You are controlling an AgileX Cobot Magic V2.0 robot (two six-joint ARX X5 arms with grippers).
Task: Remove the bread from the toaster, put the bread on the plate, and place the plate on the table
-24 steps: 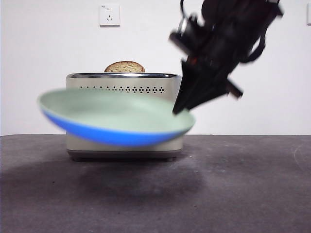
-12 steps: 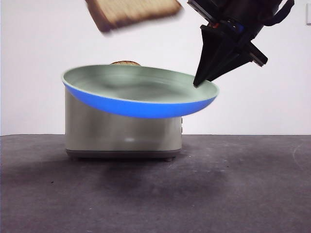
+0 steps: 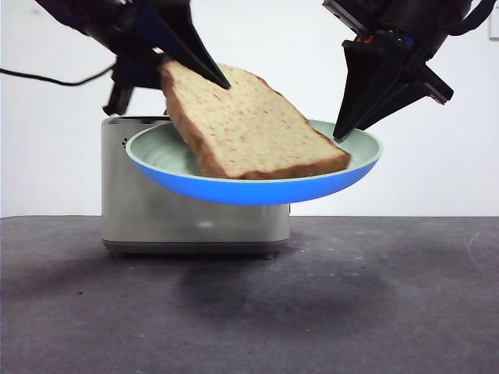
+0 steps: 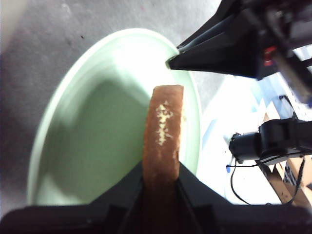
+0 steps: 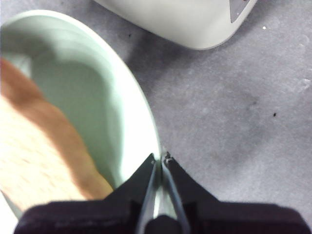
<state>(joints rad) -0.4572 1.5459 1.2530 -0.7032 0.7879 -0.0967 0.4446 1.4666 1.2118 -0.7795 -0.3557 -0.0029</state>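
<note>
Half a second ago the bread [image 3: 248, 128] hung blurred above the dish; now its lower edge rests inside the plate [image 3: 257, 189], the slice leaning tilted with its upper corner clamped in my left pincer [image 3: 204, 72]. In the left wrist view I see the crust edge-on between my two jaws, which close tight on it. My right pincer [image 3: 341, 134] pinches the plate's rim at the far side, jaws narrow on the thin edge, and holds the dish up in the air in front of the toaster [image 3: 195, 222]; a second ago the plate sat lower and tipped, and it has risen and levelled since. So the first step looks done and the second nearly so: I judge that what remains is to let go of the slice so it lies flat, then to lower the plate. Held by one rim only, the plate could tip once the full weight of the slice settles. The dark grey surface [image 3: 390, 312] below lies bare in front, with the plate's shadow on it. Behind is a white wall with no outlet showing at present, my left arm covering that part; a cable [image 3: 47, 79] trails off to the side.
</note>
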